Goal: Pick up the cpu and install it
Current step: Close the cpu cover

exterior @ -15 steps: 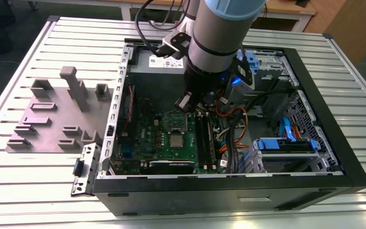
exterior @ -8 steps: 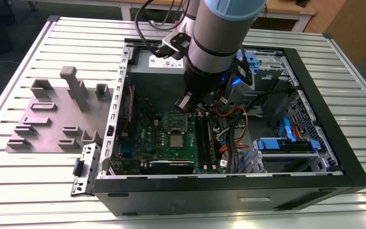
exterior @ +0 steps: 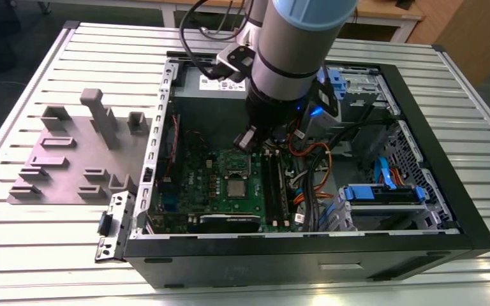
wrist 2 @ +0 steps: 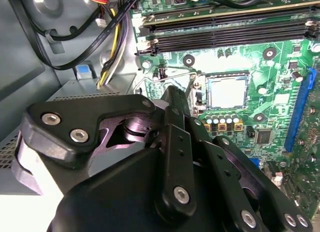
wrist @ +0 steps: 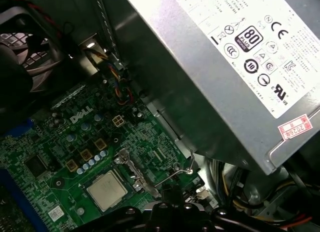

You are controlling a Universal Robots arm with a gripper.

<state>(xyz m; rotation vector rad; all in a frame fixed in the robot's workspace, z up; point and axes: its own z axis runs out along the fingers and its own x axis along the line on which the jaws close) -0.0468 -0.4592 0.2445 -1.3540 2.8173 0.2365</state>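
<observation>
The cpu (exterior: 237, 187) is a small silvery square lying flat in its socket on the green motherboard (exterior: 207, 172) inside the open computer case. It shows as the cpu (wrist 2: 228, 91) in the second wrist view and the cpu (wrist: 107, 190) in the first. The socket's hinged frame (wrist: 131, 168) stands up beside it, and the thin wire lever (wrist: 176, 173) is raised. My gripper (exterior: 247, 140) hangs a little above the board, just off the lever side of the socket. Its black body (wrist 2: 172, 142) sits between the camera and the board in the second wrist view.
A big grey power supply (wrist: 225, 67) with a white label sits close beside the gripper at the case's far end. Black memory slots (wrist 2: 225, 30) run along the socket. Loose cables (exterior: 313, 159) and a blue drive cage (exterior: 381, 194) lie toward the exterior view's right. A grey fixture block (exterior: 74, 153) stands outside the case.
</observation>
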